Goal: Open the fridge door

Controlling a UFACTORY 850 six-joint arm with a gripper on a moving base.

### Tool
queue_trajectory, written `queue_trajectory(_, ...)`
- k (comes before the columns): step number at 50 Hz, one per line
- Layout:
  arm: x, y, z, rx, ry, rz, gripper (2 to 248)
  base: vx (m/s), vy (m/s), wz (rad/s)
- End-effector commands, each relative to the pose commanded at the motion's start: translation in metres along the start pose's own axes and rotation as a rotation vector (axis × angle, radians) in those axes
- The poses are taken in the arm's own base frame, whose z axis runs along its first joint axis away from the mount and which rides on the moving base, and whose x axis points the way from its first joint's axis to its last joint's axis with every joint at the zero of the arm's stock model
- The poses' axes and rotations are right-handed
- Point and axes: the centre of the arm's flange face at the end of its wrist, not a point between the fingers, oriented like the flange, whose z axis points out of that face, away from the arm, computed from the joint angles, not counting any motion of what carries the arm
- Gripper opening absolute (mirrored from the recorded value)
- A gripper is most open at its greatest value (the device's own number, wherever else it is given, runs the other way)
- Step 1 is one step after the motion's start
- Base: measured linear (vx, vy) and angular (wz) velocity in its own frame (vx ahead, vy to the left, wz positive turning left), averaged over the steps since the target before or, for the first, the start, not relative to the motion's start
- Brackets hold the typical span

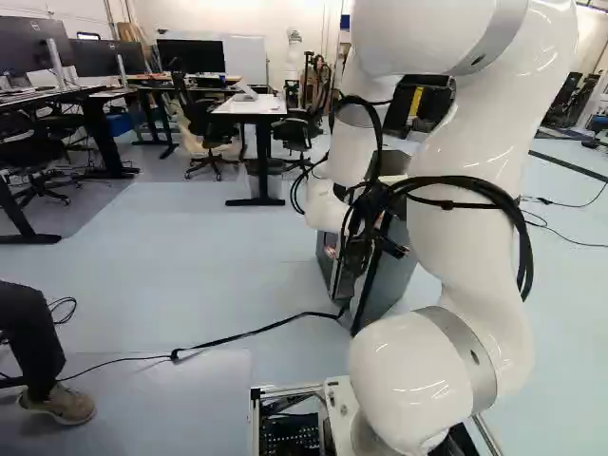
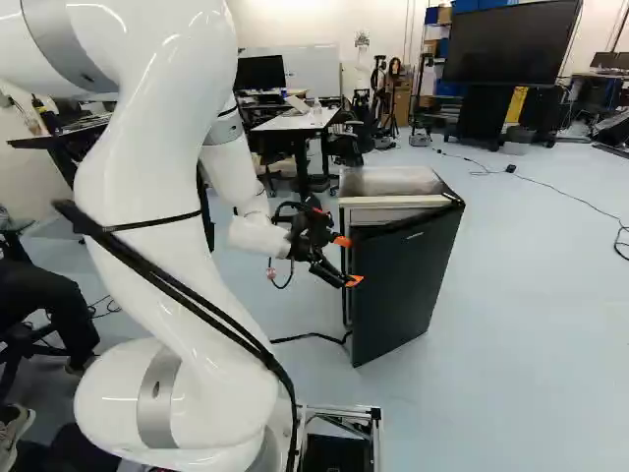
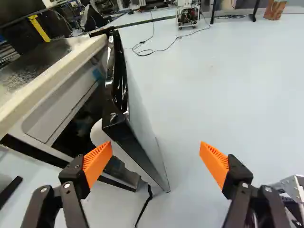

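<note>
My gripper [image 2: 348,261] is beside the free edge of the small fridge's dark door [image 2: 403,285]. The door stands ajar, with a gap to the fridge body [image 2: 383,181]. In the wrist view the gripper [image 3: 156,164] is open and holds nothing. The door's edge [image 3: 138,146] lies between the lines of its fingers, much closer to one. That finger overlaps the opening on the door's inner side; whether it touches cannot be told. The other finger is over the floor outside the door. In the left base view my arm hides much of the fridge [image 1: 388,275].
A black cable [image 1: 237,336] runs across the floor to the fridge's foot. Behind the fridge stand a white-topped desk [image 1: 251,105] and office chairs [image 1: 211,128]. A large screen [image 2: 511,41] stands farther back. Another robot [image 1: 293,59] is at the far wall.
</note>
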Motion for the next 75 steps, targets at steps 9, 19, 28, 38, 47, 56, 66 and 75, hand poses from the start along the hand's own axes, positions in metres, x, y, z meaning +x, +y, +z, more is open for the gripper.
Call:
queue_trajectory(9, 0.001, 0.022, -0.005, -0.052, -0.002, 0.013, 247, 0.000, 0.000, 0.000)
queue_trajectory(19, 0.001, 0.034, -0.008, -0.087, -0.003, 0.024, 247, 0.000, 0.000, 0.000)
queue_trajectory(28, -0.001, 0.035, -0.010, -0.084, -0.004, 0.021, 247, 0.000, 0.000, 0.000)
queue_trajectory(38, -0.004, 0.026, -0.014, -0.068, -0.002, 0.019, 247, 0.000, 0.000, 0.000)
queue_trajectory(47, -0.001, 0.022, -0.011, -0.081, 0.021, 0.032, 247, 0.000, 0.000, 0.000)
queue_trajectory(56, 0.005, 0.021, -0.004, -0.118, 0.056, 0.056, 247, 0.000, 0.000, 0.000)
queue_trajectory(66, 0.015, 0.020, 0.007, -0.173, 0.101, 0.093, 247, 0.000, 0.000, 0.000)
queue_trajectory(75, 0.023, 0.018, 0.018, -0.215, 0.123, 0.124, 247, 0.000, 0.000, 0.000)
